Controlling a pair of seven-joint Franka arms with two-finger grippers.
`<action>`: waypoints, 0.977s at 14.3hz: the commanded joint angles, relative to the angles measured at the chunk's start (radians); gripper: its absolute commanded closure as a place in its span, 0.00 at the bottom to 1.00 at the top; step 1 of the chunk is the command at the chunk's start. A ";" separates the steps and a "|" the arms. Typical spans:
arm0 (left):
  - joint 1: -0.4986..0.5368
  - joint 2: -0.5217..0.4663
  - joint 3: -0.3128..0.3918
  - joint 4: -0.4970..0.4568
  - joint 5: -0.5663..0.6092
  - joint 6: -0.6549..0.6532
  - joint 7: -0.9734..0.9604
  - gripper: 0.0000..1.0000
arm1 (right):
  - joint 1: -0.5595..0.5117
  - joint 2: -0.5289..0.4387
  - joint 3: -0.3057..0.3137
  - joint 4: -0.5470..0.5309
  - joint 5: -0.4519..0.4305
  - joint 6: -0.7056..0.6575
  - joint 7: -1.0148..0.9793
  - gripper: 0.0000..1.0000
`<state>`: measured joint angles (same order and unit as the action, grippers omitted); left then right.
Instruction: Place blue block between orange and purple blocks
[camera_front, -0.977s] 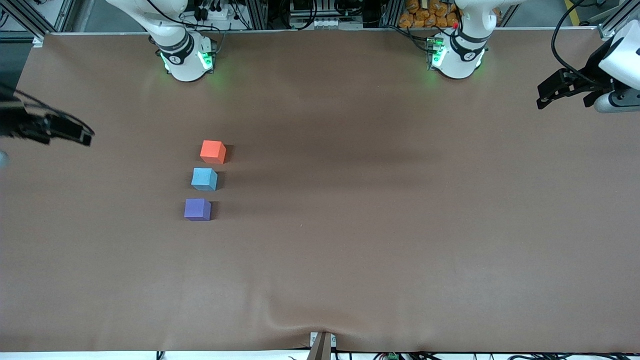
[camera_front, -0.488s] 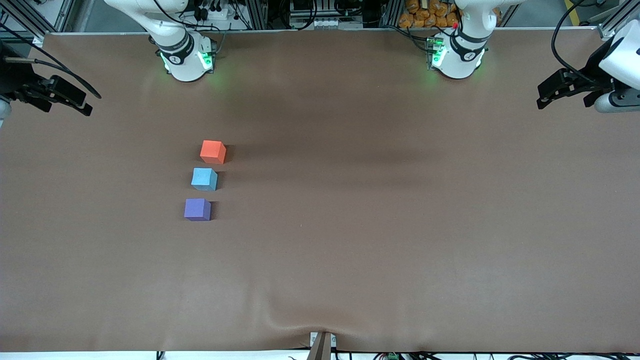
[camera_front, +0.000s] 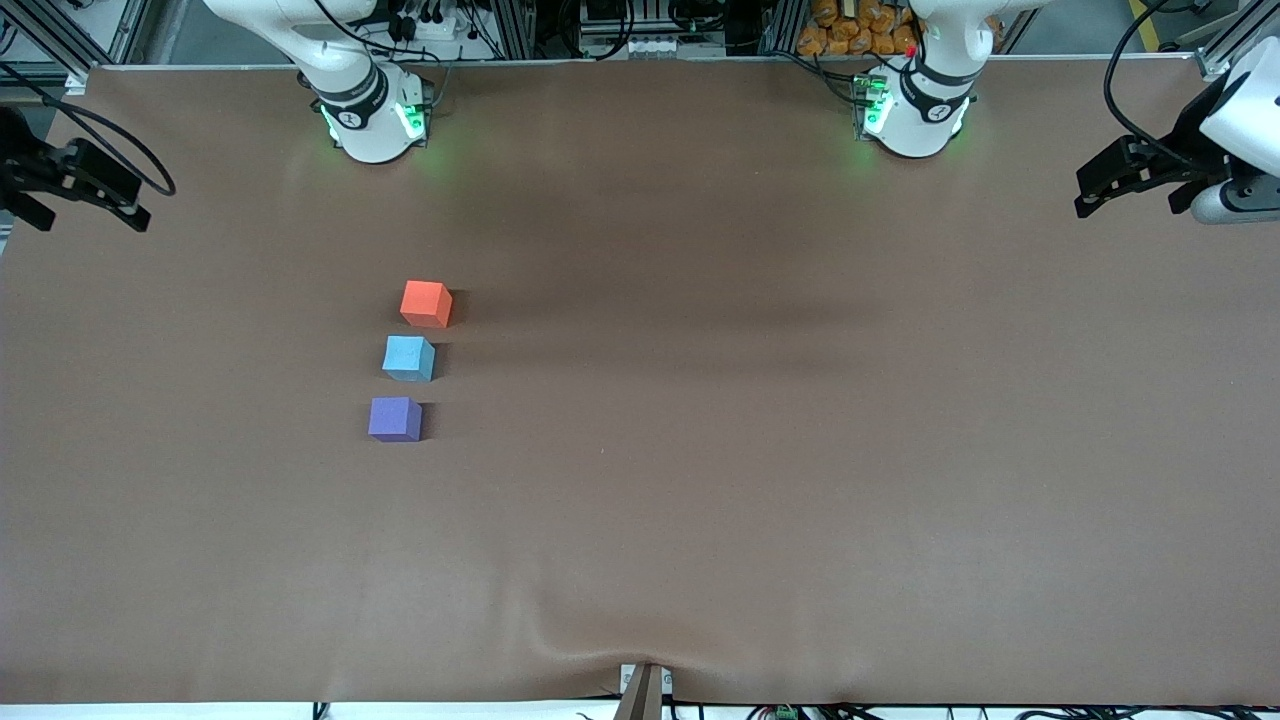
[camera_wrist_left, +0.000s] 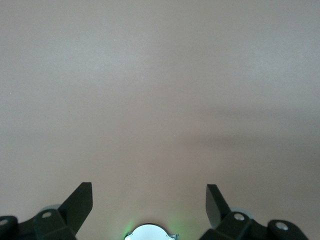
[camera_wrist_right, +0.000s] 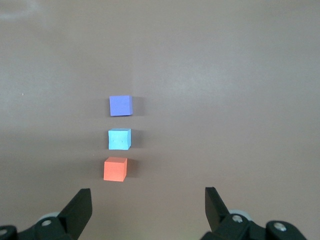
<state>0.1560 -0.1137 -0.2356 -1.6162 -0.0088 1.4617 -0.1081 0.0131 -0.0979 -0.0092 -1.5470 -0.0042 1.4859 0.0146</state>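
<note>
The blue block (camera_front: 408, 358) sits on the brown table between the orange block (camera_front: 426, 303) and the purple block (camera_front: 394, 419); the three form a short row with small gaps. The orange one is farthest from the front camera, the purple one nearest. The right wrist view shows the purple (camera_wrist_right: 120, 105), blue (camera_wrist_right: 120, 139) and orange (camera_wrist_right: 115, 169) blocks in line. My right gripper (camera_front: 85, 200) is open and empty over the table edge at the right arm's end, well away from the blocks; it also shows in its wrist view (camera_wrist_right: 147, 197). My left gripper (camera_front: 1128, 195) is open and empty at the left arm's end, over bare table (camera_wrist_left: 148, 192).
The brown table cover (camera_front: 760, 450) has a wrinkle (camera_front: 590, 640) at the edge nearest the front camera. The two arm bases (camera_front: 375, 120) (camera_front: 915, 115) stand along the farthest edge.
My right gripper has drawn back from the blocks toward the table edge at the right arm's end. The blocks and the left arm have not moved.
</note>
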 joint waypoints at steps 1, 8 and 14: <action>0.007 -0.012 -0.001 0.006 -0.025 -0.007 0.018 0.00 | -0.001 0.027 -0.011 0.041 -0.017 -0.027 -0.025 0.00; 0.010 -0.023 -0.001 0.024 -0.025 -0.021 0.019 0.00 | -0.016 0.046 -0.012 0.039 0.036 -0.029 -0.025 0.00; 0.010 -0.007 0.001 0.084 -0.025 -0.058 0.013 0.00 | -0.035 0.047 -0.012 0.039 0.062 -0.029 -0.027 0.00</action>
